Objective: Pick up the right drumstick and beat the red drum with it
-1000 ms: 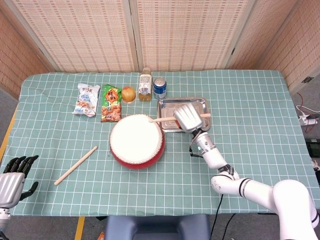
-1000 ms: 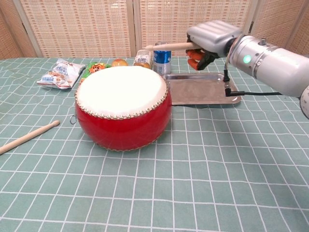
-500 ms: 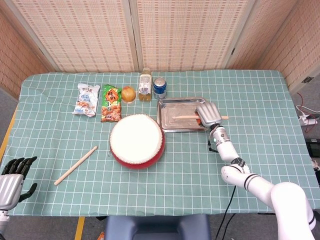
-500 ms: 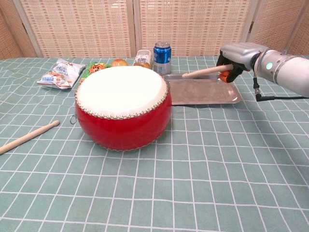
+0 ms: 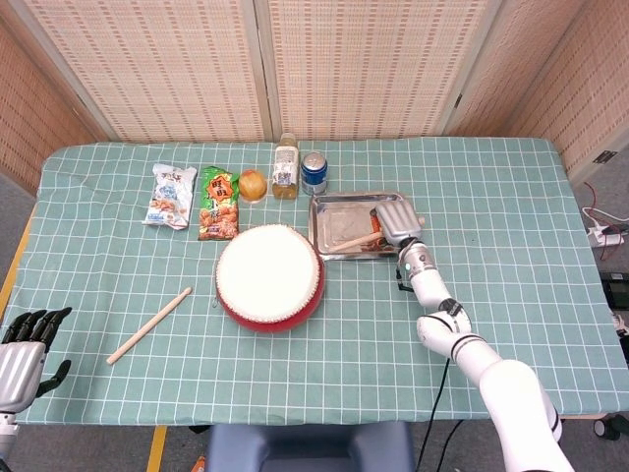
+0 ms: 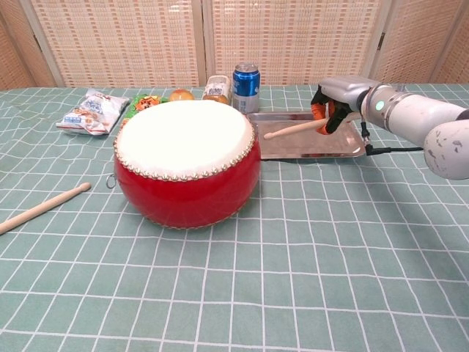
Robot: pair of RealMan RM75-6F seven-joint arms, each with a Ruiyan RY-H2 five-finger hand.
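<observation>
Drumstick (image 6: 293,130) gripped in my right hand (image 5: 396,220), slanting over the metal tray (image 6: 308,146) near the desk's far edge, right of the red drum (image 6: 187,170). My left hand (image 5: 22,352) hangs off the near-left corner, fingers apart.

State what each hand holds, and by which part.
The right hand grips the right drumstick by its butt end, over the metal tray. The left hand holds nothing.
</observation>
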